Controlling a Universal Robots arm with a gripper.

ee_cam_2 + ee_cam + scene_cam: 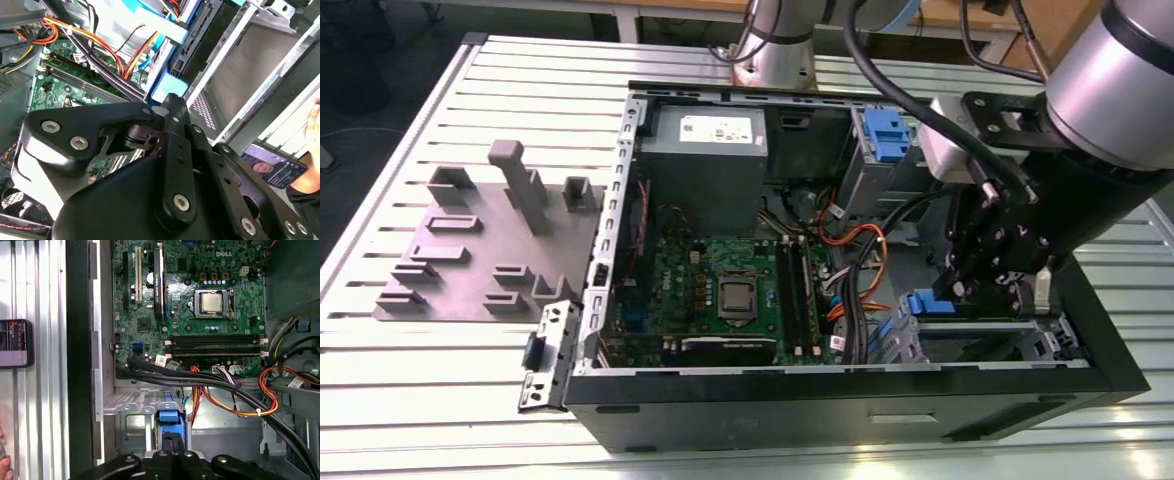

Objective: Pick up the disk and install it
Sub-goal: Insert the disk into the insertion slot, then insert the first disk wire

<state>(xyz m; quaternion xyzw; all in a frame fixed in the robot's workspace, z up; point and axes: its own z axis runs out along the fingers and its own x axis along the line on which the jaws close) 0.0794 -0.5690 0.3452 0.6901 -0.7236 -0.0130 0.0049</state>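
Gripper [171, 440] hides most of the disk [168, 417].

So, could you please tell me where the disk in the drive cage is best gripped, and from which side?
I'd grip the disk by its blue end, across the thin edge, coming down into the open case. It seems to stand on edge in the drive cage, metal walls close beside its flat faces, so only that narrow top looks reachable. The claw hangs at that end.
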